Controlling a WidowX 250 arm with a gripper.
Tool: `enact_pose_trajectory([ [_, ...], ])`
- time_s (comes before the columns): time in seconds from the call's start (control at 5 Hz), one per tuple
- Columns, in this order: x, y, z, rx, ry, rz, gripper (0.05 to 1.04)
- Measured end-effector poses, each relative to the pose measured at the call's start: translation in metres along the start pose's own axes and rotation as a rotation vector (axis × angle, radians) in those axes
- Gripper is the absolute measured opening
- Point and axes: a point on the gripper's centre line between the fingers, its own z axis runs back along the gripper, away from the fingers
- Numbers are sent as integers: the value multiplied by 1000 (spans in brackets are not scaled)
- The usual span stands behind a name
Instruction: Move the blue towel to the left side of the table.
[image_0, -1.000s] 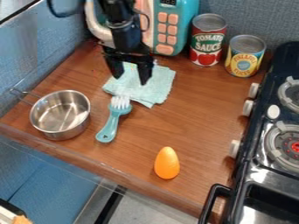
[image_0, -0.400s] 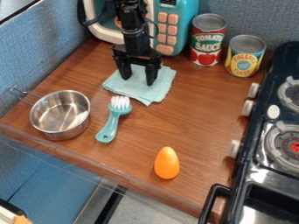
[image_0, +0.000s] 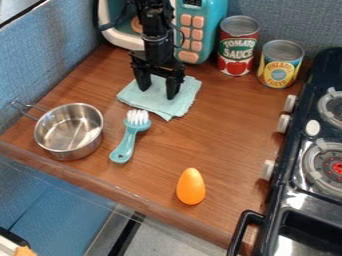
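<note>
the light blue towel (image_0: 161, 106) lies on the wood-look worktop (image_0: 224, 122), spread fairly flat, with its corners and edges a little uneven. every place below is told from this towel, as the camera view shows it.

the end effector (image_0: 157, 93) hangs down over the towel, its two black fingers well spread, one above the left part and the other above the right part. it has hold of nothing. whether the fingertips touch the cloth, i cannot tell. the black robot arm (image_0: 155, 22) comes in from the top edge, behind the towel.

the teal-handled brush (image_0: 125, 142) lies on the camera side of the towel, its white bristles just beside the cloth and its handle pointing away from it. the metal saucepan (image_0: 57, 145) stands to the left and nearer the camera, its handle on the far-left side. the orange egg-shaped object (image_0: 191, 186) is nearer the camera and a little to the right, well apart.

behind the towel is the teal toy microwave (image_0: 212, 31); behind and to the right are the red-labelled can (image_0: 237, 50) and the yellow-labelled can (image_0: 277, 72). the black toy stove (image_0: 270, 202) is well apart on the right.
</note>
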Motion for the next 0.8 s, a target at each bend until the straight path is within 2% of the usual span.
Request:
enact_pose_trajectory([
  [0.4,5,33,2,21,-20,53,1000],
  [0.8,5,64,-1,50,-4,78,1001],
])
